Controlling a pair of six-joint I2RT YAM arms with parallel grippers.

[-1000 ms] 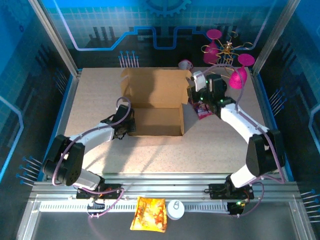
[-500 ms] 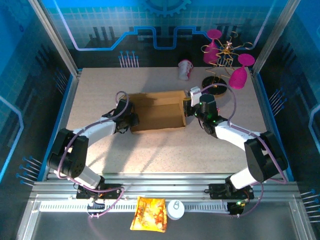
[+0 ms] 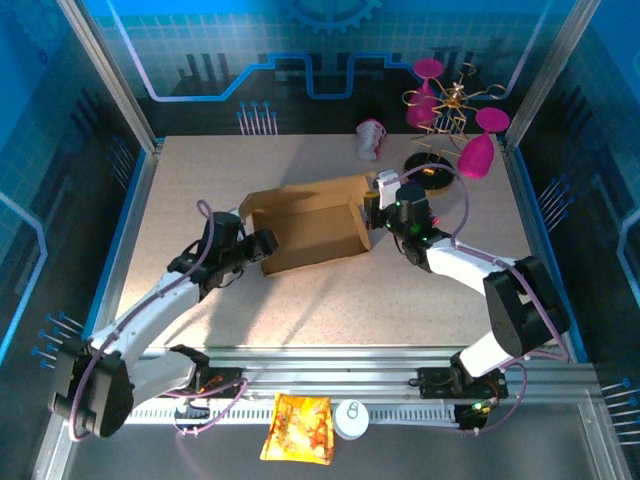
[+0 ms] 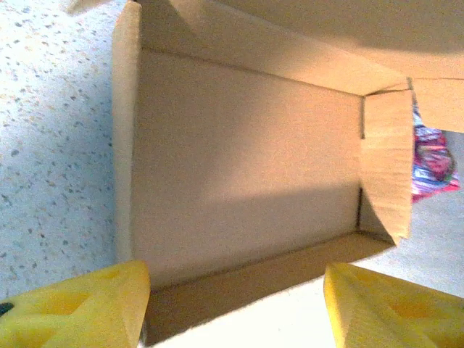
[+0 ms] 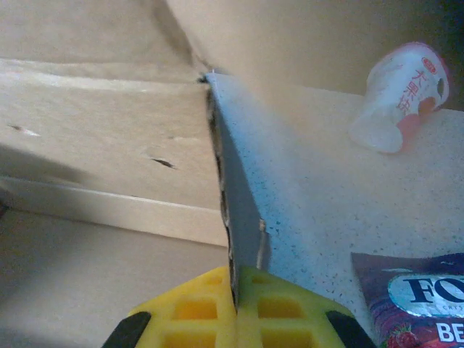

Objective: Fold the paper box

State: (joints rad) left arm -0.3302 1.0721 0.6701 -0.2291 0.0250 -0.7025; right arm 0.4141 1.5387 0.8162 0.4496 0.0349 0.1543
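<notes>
Speckled beige desk (image 3: 200,190) inside blue-panelled, aluminium-framed enclosure. Paper box (image 3: 310,225) at mid-desk. Right gripper (image 3: 372,208) pinched shut on right wall edge of box. Left gripper (image 3: 262,243) spread open just beside left end of box; closed there a second earlier, arm since drawn back toward near-left.

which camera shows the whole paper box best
The top external view: the paper box shows whole there, all sides in frame. The left wrist view looks close into its inside, floor and walls, past the open left gripper. The right wrist view gives one wall edge pinched in the shut right gripper.
</notes>
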